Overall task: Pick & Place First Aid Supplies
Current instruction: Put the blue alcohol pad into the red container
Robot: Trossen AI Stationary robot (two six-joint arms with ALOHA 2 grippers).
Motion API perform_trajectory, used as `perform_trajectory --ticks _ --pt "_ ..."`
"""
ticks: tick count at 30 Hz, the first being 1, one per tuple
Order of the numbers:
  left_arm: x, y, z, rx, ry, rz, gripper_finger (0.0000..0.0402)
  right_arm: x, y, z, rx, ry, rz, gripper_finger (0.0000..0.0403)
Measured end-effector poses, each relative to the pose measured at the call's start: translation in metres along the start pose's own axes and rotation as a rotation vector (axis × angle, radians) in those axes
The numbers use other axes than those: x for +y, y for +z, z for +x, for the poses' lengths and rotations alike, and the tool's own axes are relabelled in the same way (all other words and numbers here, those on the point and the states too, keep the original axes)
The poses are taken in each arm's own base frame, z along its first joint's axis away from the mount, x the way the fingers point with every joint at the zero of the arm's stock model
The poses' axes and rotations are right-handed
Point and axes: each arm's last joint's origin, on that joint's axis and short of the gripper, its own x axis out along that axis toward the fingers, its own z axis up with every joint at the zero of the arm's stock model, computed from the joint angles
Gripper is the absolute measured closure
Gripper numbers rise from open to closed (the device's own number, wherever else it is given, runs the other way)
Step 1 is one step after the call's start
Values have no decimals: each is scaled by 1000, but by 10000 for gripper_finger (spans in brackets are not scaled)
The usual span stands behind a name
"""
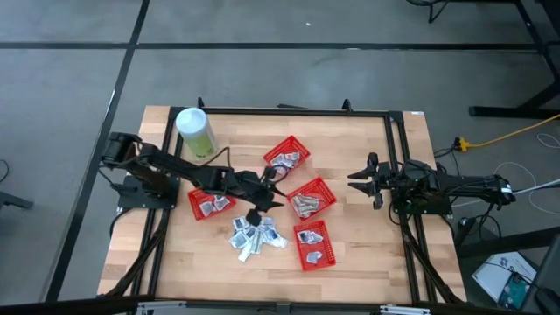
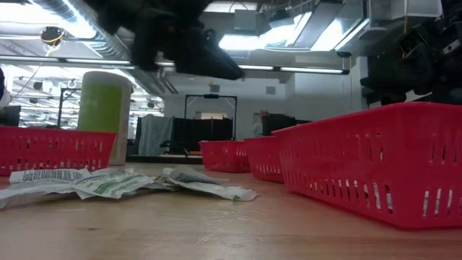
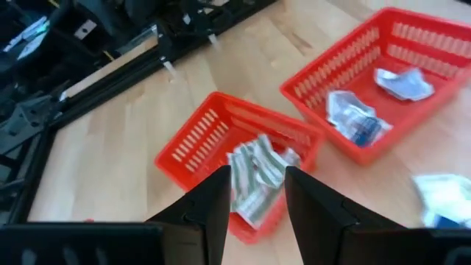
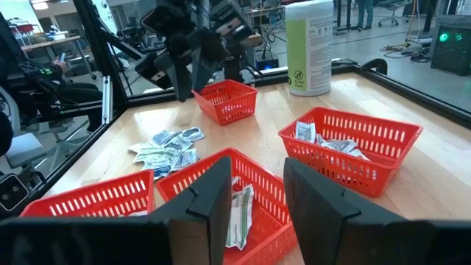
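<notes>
While the left gripper (image 1: 265,191) hovers with open, empty jaws beside the packets (image 1: 255,236) piled at mid-surface, a shallow descent may snag several overlapping packets; right gripper (image 1: 366,181) waits open near the right edge.

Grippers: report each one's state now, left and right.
Left gripper: open, holding nothing, just left of the middle basket.
Right gripper: open, holding nothing, waiting at the table's right side.

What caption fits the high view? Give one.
Left gripper open beside loose packets among four red baskets.
</notes>
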Motion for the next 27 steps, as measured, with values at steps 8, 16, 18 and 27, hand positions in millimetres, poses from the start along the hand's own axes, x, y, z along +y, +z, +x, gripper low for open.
perform_trajectory --ticks 8,16,18,27 --pt "-22 -23 -18 42 -61 8 282 0 0 0 0 0 0 276" --pt "-39 -49 -22 169 -132 27 284 0 0 0 0 0 0 276" --pt "-40 -52 -22 203 -145 8 284 0 0 0 0 0 0 276" --pt "-47 -57 -20 195 -296 61 283 0 0 0 0 0 0 276"
